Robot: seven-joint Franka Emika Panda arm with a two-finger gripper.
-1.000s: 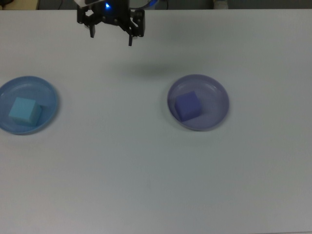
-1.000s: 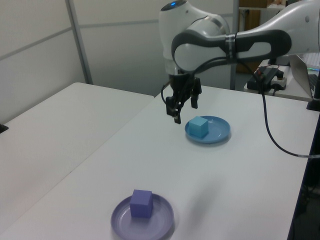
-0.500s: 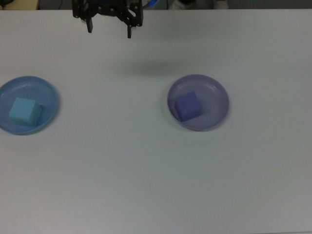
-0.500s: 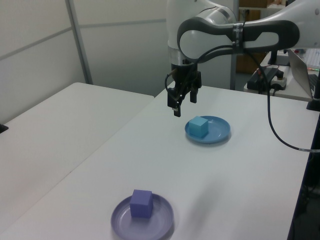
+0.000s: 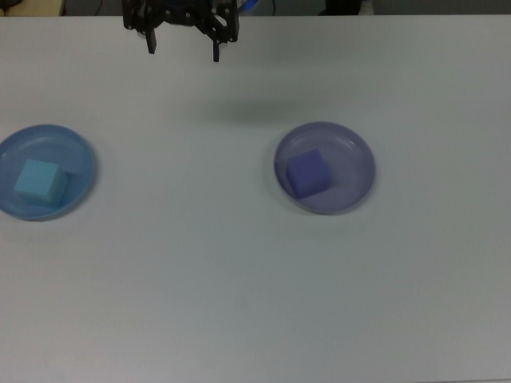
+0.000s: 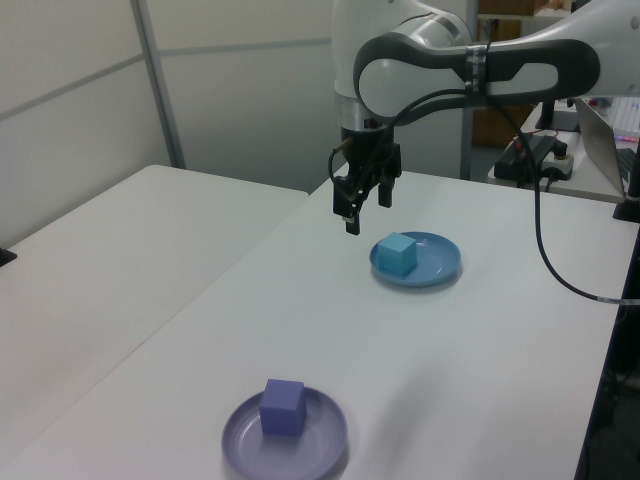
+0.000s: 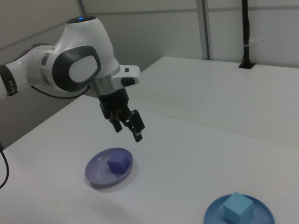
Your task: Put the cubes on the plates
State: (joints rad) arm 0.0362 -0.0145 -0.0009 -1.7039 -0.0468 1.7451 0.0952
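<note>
- The light cyan cube (image 5: pixel 39 179) sits inside the light blue plate (image 5: pixel 76 152), resting on the plate's floor toward the top view's left side of it.
- That plate lies at the left edge of the white table (image 5: pixel 239 287) in the top view; in the left view the same plate (image 6: pixel 440 262) lies toward the far end of the table, and in the right view it (image 7: pixel 261 210) is at the near edge.
- The purple-blue cube (image 5: pixel 307 173) sits in the lavender-purple plate (image 5: pixel 351 155), slightly toward the top view's left of the plate's centre.
- This plate lies near the middle of the table in the top view, well apart from the blue one.
- In the left view the purple-blue cube (image 6: pixel 282 406) and its plate (image 6: pixel 325 437) are at the near edge.
- The gripper (image 5: pixel 182 49) hangs above the table's far edge in the top view, clear of both plates and touching nothing.
- Its two black fingers (image 6: pixel 351 222) point down and stand spread wide apart, with nothing between them.
- In the right view the gripper (image 7: pixel 129 131) is above and just beyond the lavender-purple plate (image 7: pixel 96 170), carried by the white arm (image 7: pixel 70 65).
</note>
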